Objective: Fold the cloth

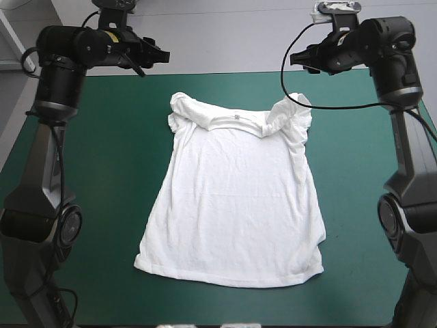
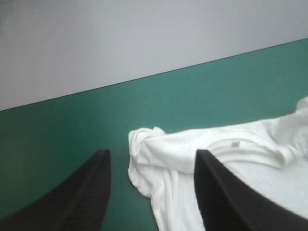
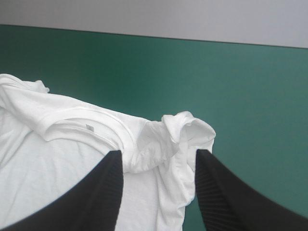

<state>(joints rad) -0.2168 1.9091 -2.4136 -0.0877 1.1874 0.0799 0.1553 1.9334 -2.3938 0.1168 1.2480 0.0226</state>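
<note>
T-shirt (image 1: 235, 205) lies spread flat mid-table on the teal-green cover (image 1: 102, 171), collar at the far side. Left gripper (image 2: 151, 151) is wide apart and empty, with a bunched sleeve ahead between its fingers. Right gripper (image 3: 159, 151) is likewise apart and empty, the other sleeve ahead, seemingly untouched.

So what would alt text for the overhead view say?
A white T-shirt lies spread flat on the teal-green table, collar toward the far edge, sleeves bunched. The left gripper and right gripper hover near its shoulders, holding nothing.

T-shirt (image 1: 235, 205) – soft wrinkled cloth, table cover (image 1: 116, 171) – matt
</note>
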